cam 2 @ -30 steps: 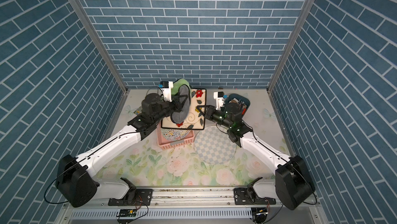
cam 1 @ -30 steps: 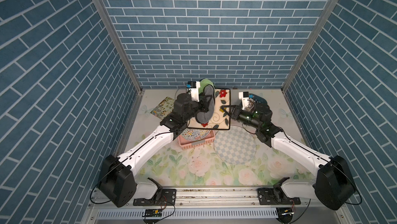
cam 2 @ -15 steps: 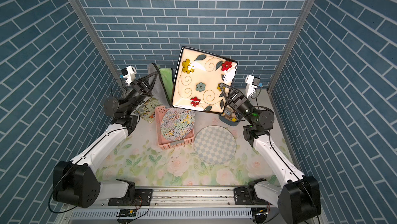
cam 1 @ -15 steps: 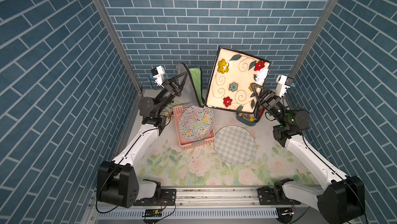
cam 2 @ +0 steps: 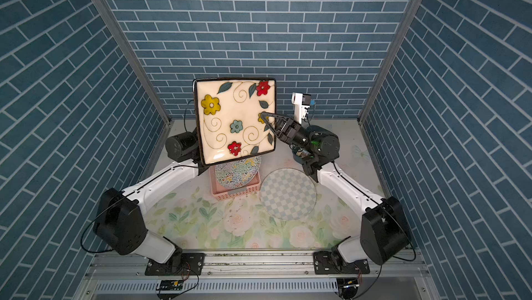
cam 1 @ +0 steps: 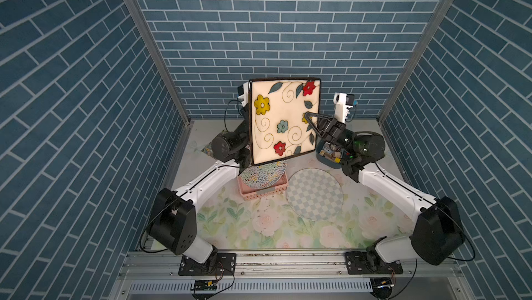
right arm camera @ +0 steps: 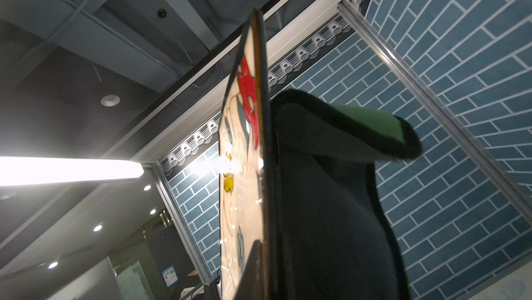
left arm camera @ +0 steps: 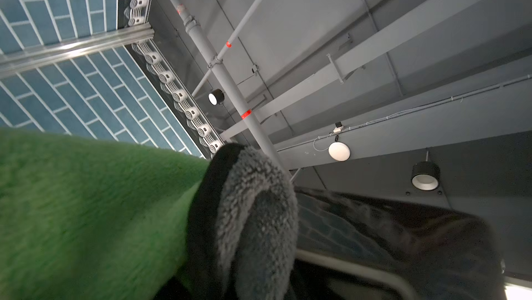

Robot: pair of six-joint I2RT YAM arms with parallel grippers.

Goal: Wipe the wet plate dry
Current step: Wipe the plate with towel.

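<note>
The plate (cam 1: pixel 283 121), square and cream with painted flowers and a dark rim, stands upright in the air in both top views. My right gripper (cam 1: pixel 310 121) is shut on its right edge. In the right wrist view the plate (right arm camera: pixel 244 154) is edge-on, with one finger (right arm camera: pixel 254 269) on its face. A green and grey cloth (right arm camera: pixel 331 192) lies against its dark back. My left gripper is hidden behind the plate, and only its white wrist camera (cam 1: pixel 244 94) shows. In the left wrist view the cloth (left arm camera: pixel 86 212) wraps over the shut jaws beside the plate's back (left arm camera: pixel 403 226).
A pink basket (cam 1: pixel 266 193) below the held plate holds a round patterned plate (cam 1: pixel 263 174). A round checkered plate (cam 1: pixel 315 195) lies flat to its right. A blue tub (cam 1: pixel 326 159) sits under my right wrist. A patterned mat (cam 1: pixel 208 147) lies at the back left.
The plate has swung left from a tilted pose to upright. My left arm has carried the cloth from the left side to behind the plate.
</note>
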